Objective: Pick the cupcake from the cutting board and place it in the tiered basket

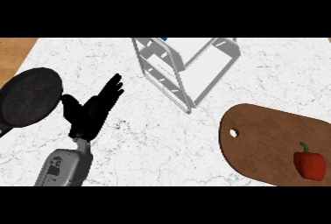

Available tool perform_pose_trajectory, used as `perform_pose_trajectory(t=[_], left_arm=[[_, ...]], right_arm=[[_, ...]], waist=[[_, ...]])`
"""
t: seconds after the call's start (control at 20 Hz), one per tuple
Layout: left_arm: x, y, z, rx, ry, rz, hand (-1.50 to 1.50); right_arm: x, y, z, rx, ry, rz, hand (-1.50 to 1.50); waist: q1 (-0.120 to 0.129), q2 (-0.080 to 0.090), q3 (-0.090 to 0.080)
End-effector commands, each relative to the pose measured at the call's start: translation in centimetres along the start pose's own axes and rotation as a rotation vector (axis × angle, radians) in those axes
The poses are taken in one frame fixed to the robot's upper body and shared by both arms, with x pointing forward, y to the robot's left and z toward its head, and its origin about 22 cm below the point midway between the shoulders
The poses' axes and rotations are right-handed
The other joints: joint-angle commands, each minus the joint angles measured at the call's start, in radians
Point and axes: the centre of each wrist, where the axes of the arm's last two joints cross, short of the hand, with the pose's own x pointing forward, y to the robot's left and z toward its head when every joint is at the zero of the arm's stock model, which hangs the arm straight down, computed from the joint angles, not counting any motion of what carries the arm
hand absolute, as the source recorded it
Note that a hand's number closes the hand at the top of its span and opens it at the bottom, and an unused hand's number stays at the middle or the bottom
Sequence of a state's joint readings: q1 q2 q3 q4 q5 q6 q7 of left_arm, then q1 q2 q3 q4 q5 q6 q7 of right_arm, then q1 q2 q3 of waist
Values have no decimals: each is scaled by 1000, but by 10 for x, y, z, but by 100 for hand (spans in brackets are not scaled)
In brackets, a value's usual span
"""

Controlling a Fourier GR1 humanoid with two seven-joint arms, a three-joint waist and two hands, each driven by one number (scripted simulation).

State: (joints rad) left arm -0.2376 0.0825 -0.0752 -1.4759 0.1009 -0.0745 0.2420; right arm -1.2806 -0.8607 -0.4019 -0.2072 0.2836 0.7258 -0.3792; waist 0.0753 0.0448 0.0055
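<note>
A white marble counter (149, 144) is filling the view from the robot's head, with a strip of wood showing at its far left corner. One black hand (90, 109) is showing on the left side of the counter, rising from a grey forearm (65, 166) that is coming in from the near edge. Its fingers are standing straight and spread, pointing away toward the far edge, and it is holding nothing. Just to the left of the hand, a round black pan (29, 98) is lying at the left edge of the counter, close to the thumb. The other hand is not showing.

A wire tiered basket (184, 65) with pale trays is standing at the far edge of the counter, near the middle. A brown cutting board (271, 144) with a small hole near its left end is lying at the near right corner. A red pepper (309, 162) is resting on the board's right part. No cupcake can be made out on the board or in the basket; a small blue shape is peeking above the basket's top rim, too little to identify.
</note>
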Motion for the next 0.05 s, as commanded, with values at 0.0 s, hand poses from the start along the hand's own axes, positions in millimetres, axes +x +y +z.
perform_pose_trajectory(t=[0.0], left_arm=[[3,1,-1,-13,-11,-17,0]], right_arm=[[-2,-22,27,4,-65,-43,-150]], waist=[[12,4,2]])
